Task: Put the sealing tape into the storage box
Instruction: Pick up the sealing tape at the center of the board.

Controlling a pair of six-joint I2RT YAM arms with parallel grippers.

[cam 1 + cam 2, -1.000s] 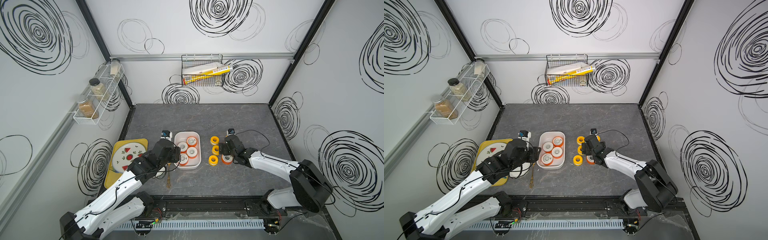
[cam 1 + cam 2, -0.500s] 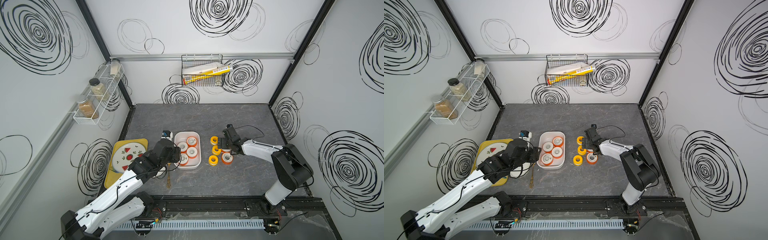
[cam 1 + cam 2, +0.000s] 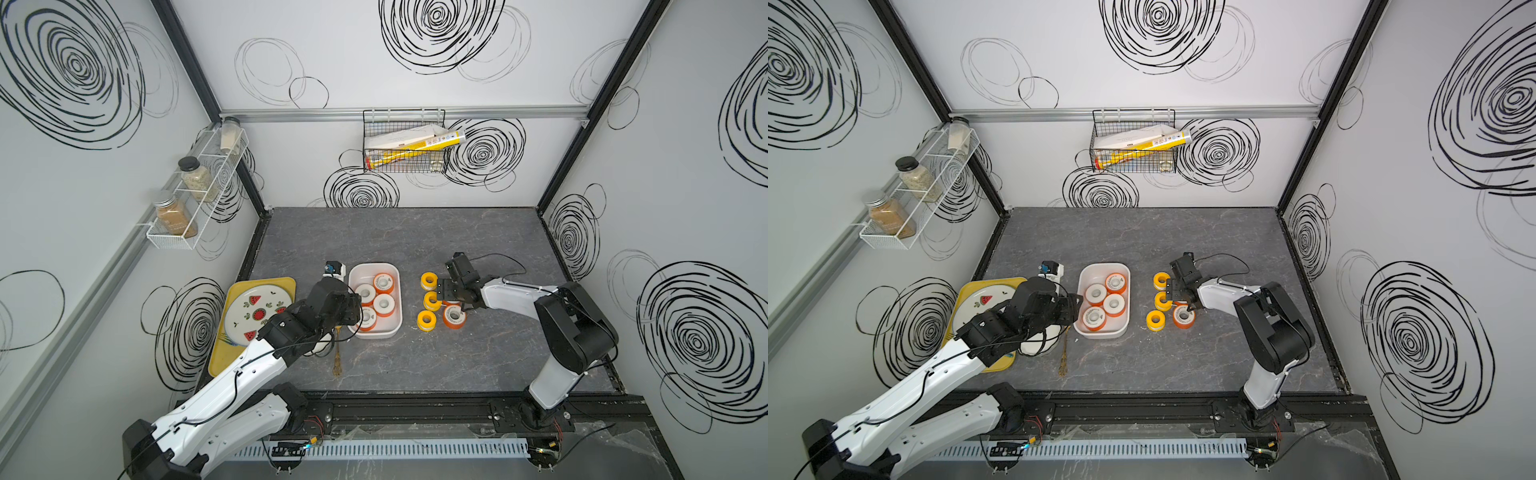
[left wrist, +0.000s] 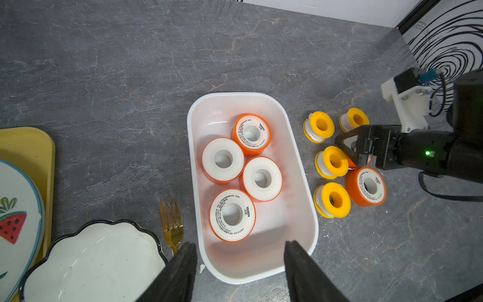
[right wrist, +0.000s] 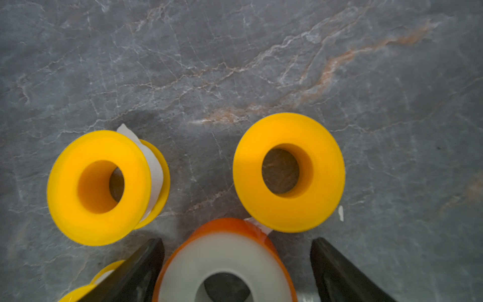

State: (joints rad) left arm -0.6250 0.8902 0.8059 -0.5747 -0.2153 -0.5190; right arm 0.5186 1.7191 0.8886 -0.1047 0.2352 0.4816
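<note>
While smooth white round-cornered storage box (image 4: 214, 112) holds four thick sealing tape rolls (image 4: 223, 159) lying flat on orange spools, loose yellow-flanged rolls (image 3: 428, 281) sit on grey veined tabletop (image 3: 374, 241) at box's 3 o'clock. Right gripper (image 5: 236, 243), forearm low and reaching toward 9 o'clock, straddles orange roll (image 5: 222, 258); black fingers spread wide, nothing clamped. Left gripper (image 4: 240, 245) hovers by box's 7 o'clock corner, fingers half apart, empty.

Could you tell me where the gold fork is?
In the left wrist view, the fork lies on the table between the scalloped dish and storage box.
</note>
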